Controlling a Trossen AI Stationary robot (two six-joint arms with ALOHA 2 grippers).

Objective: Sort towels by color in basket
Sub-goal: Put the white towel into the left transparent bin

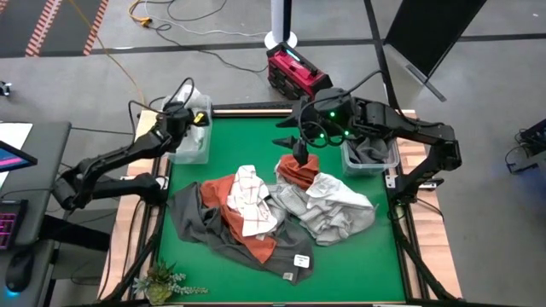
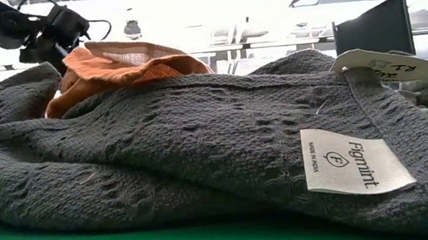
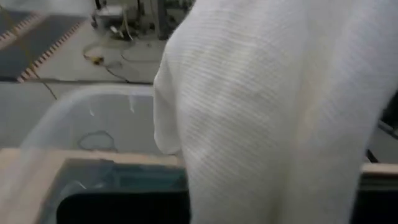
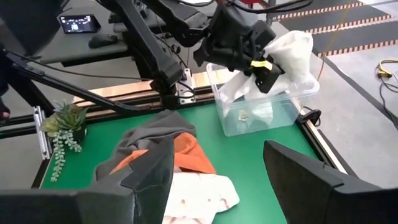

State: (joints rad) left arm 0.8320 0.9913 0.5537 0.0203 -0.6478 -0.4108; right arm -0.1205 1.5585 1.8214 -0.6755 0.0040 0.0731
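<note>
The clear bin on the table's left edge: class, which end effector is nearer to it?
Left. The left end effector hangs over the clear bin, shut on a white towel. The right end effector is across the table, open above the orange towel.

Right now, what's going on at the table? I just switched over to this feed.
The robot is sorting towels into bins. The left gripper is shut on a white towel and holds it over the clear bin at the table's far left corner. The right gripper hangs open above a rust orange towel near the middle of the green table. The right-hand bin already holds a grey towel. A mixed pile of towels is not yet sorted.
</note>
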